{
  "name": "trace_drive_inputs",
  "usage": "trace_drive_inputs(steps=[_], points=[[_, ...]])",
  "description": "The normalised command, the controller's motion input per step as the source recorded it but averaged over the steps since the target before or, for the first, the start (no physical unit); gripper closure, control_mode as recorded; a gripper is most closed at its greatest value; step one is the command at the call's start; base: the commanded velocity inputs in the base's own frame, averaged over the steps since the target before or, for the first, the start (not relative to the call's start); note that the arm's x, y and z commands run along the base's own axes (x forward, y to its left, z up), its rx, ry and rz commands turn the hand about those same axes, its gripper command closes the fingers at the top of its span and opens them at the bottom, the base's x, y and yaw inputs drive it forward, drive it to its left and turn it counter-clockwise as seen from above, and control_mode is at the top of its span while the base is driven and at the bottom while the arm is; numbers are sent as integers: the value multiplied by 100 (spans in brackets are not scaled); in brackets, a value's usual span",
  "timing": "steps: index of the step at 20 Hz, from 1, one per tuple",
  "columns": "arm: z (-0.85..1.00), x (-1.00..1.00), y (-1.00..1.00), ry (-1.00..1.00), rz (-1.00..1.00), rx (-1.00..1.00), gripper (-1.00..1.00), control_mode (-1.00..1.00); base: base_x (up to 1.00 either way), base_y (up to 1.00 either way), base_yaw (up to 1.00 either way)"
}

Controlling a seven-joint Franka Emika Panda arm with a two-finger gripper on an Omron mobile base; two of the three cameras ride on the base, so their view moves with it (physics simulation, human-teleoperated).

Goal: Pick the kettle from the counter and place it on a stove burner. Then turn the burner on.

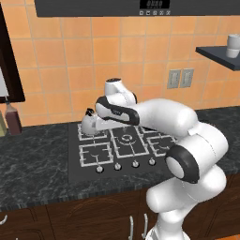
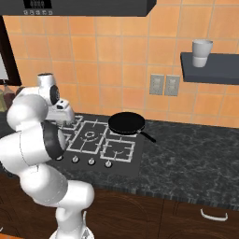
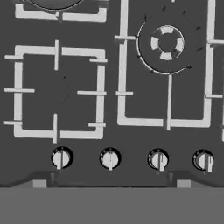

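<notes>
Claw [image 3: 109, 183] is wide open, holding nothing, hovering over the knobs [image 3: 109, 158] at the bottom of the hand view. Kettle [image 1: 88, 123] already sits on the back-left burner [image 1: 92, 131], left of centre, so probably knob-turning comes next: pick the matching knob. Pan [image 2: 126, 123] looks empty.

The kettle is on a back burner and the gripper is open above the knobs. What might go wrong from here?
1. Four knobs look alike in one row. The gripper may turn the wrong one, so the burner under the kettle stays off.
2. The arm hangs close beside the kettle; a wide swing may push it off its grate.
3. A frying pan sits on the other back burner; a wrong knob may heat that instead.
</notes>
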Motion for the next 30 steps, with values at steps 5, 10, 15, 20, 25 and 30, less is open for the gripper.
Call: trace_drive_inputs(steps=[5, 10, 15, 20, 25, 30], points=[[-41, -36, 1, 33, 0, -4, -100, -100, 0, 0, 0], [-60, -17, 0, 9, 0, 0, -100, -100, 0, 0, 0], [-27, -5, 0, 4, 0, 0, -100, -100, 0, 0, 0], [-22, -2, 0, 0, 0, 0, -100, -100, 0, 0, 0], [-24, 0, 1, 0, 0, 0, -100, -100, 0, 0, 0], [-44, -7, 0, -1, 0, 0, -100, -100, 0, 0, 0]])
